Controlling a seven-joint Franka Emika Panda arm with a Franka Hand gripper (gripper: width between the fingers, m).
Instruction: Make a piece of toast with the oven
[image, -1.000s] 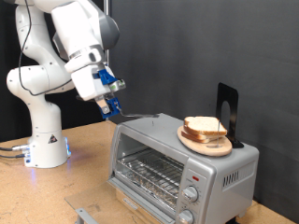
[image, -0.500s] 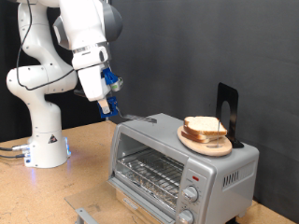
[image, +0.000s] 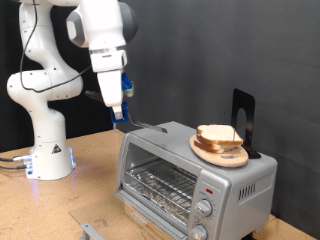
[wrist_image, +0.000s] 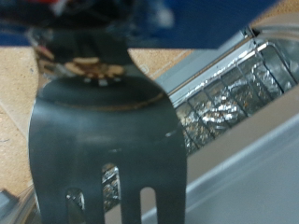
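Toast (image: 219, 135) on plate (image: 217, 152) atop oven (image: 190, 170) | well right of jaws (image: 120, 113) | jaws apparently gripping spatula (wrist_image: 105, 140)

toast (image: 218, 136): lying on a plate (image: 214, 153) atop the oven (image: 190, 170)
gripper (image: 119, 115): hovering above the oven's exterior-view left end

Round wooden plate (image: 220, 151) — black stand (image: 243, 119) just behind; silver spatula (wrist_image: 107, 140).

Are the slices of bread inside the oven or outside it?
Outside: the pieces of toast lie on a wooden plate on top of the oven.
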